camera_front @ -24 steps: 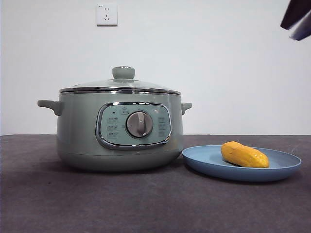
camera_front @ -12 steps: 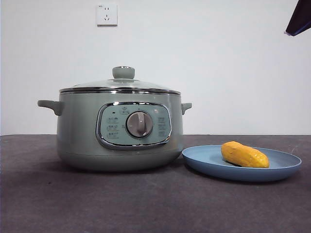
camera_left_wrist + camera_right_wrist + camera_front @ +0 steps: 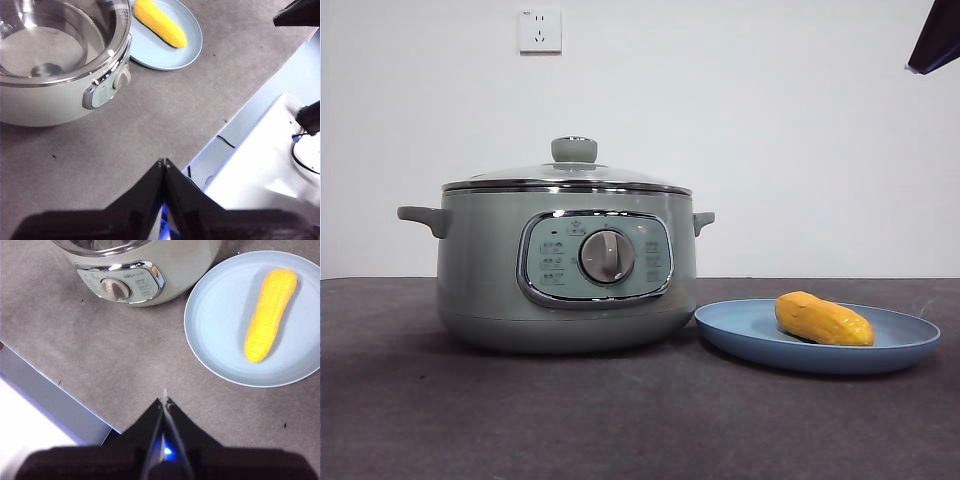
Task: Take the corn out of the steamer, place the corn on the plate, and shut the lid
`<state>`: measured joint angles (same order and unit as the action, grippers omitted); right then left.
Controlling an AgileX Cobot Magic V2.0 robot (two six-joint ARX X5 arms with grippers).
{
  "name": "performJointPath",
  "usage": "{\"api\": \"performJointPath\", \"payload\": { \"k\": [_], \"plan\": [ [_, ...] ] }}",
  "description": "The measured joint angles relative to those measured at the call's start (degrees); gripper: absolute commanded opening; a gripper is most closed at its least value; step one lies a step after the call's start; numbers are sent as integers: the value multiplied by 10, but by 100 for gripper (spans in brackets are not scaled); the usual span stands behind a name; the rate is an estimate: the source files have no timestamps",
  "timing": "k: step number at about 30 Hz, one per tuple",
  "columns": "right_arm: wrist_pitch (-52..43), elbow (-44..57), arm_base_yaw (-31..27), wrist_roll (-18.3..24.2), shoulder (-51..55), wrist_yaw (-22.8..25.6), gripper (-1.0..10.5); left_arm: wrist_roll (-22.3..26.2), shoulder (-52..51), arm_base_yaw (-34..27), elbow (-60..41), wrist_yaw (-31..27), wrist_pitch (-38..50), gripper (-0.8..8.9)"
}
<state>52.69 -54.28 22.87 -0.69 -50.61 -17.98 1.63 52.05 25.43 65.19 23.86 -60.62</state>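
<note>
We saw the stubby yellow-orange corn (image 3: 823, 319) lying on the shallow light-blue plate (image 3: 740, 330), just beside the sage-green steamer (image 3: 500, 280), whose clear glass lid (image 3: 570, 172) sat closed. Both pincers were clenched, empty and raised: the left gripper (image 3: 163, 162) well back from the pot, the right gripper (image 3: 164, 399) near the plate's rim. A white wall socket (image 3: 540, 30) hung behind. Nothing had shifted over the last half second.
</note>
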Motion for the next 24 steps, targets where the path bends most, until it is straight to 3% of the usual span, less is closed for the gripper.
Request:
{"api": "performJointPath", "payload": {
  "k": [5,10,16,24],
  "plan": [
    [0,0,0,0,0,0,1,47,-12,-23,-2,-31,96,-4],
    [0,0,0,0,0,0,1,124,-70,-101,-40,-8,279,-4],
    [0,0,0,0,0,0,1,141,-183,-205,-154,-35,433,-4],
    [0,0,0,0,0,0,1,142,-340,-264,-370,-144,518,-4]
  ]
}}
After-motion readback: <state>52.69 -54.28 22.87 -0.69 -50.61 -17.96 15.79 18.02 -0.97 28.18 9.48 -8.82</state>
